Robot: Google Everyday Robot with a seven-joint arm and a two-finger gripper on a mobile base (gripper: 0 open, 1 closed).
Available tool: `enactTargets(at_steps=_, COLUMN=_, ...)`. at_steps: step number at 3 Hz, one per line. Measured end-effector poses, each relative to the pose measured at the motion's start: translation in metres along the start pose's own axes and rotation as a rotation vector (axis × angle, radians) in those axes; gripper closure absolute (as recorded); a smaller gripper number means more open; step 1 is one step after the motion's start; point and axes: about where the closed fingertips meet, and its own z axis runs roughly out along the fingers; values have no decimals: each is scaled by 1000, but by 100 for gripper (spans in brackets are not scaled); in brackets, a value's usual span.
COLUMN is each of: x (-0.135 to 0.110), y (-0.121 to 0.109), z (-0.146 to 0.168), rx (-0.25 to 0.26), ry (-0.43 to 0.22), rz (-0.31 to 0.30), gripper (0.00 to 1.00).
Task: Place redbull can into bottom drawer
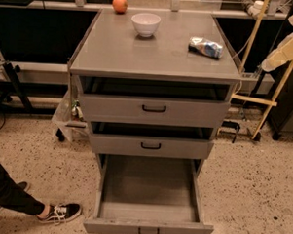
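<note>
redbull can (205, 47) lies on cabinet top (120, 54); bottom drawer (112, 227) open; gripper in view at upper right, open

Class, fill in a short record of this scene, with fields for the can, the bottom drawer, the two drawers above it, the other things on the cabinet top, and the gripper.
redbull can: lying on its side, right part of the cabinet top
bottom drawer: pulled far out, nothing seen inside
top drawer: slightly open
middle drawer: slightly open
white bowl: upright, back centre of the top
orange fruit: back edge, left of the bowl
gripper: open, at the upper right edge of the view
task status: can not yet in the drawer
</note>
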Motion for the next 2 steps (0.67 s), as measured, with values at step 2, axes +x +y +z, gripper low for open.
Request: enactTargets(at_steps=2, x=-24, y=-8, z=82, rx=-132, ry=-272, rz=112, gripper=0)
